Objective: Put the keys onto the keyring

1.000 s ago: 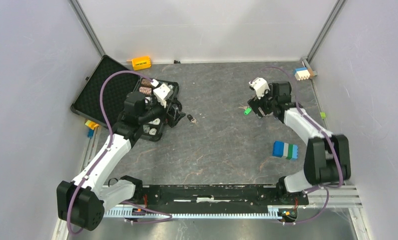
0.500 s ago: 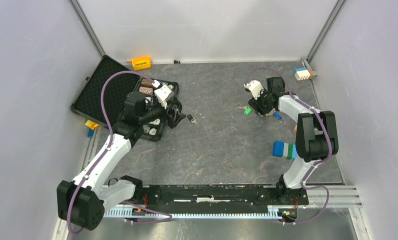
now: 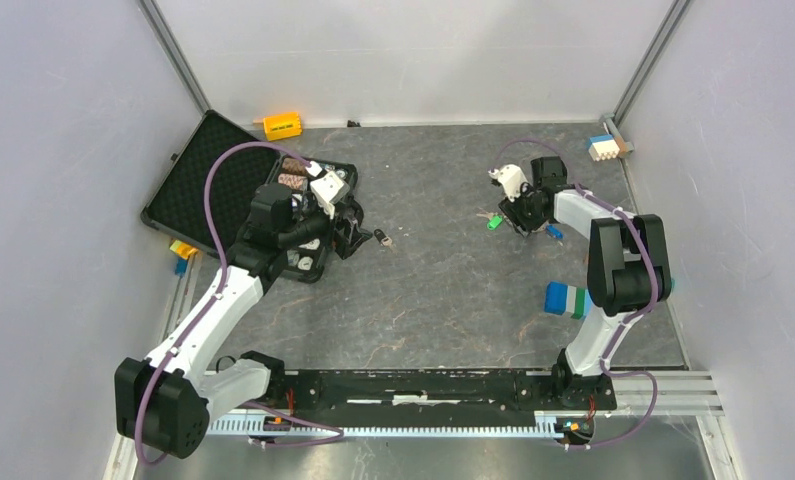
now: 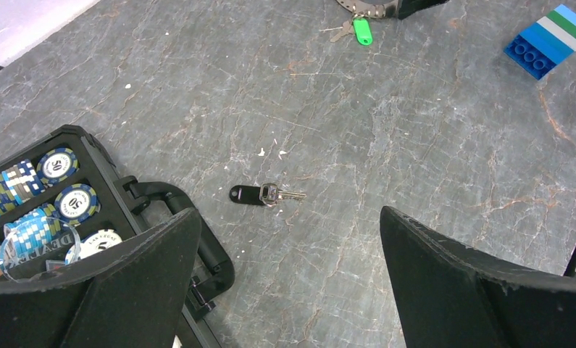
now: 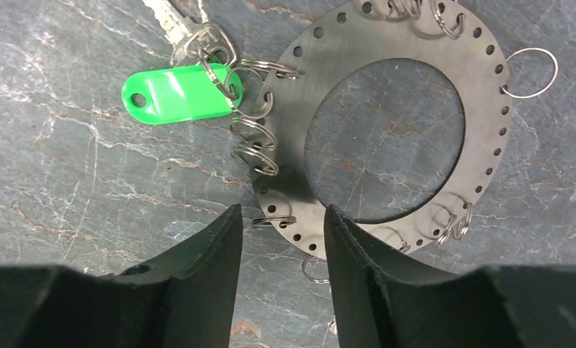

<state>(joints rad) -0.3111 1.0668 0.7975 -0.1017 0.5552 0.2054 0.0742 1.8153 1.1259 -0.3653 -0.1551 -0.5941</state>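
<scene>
The right gripper is narrowing its jaws from a wide spread to a small gap, and nothing is pinched yet as far as I can judge. Its tips are now standing over the near rim of the keyring, around one small split ring. A second ago it was hanging higher, so I think it is preparing to grasp the ring or the plate. The green key is already hanging on the keyring, and the blue key is lying just beside it. The left gripper is staying fully spread above the black key, which is well apart. On the poker chips I am reading "50" and "DEALER".
</scene>
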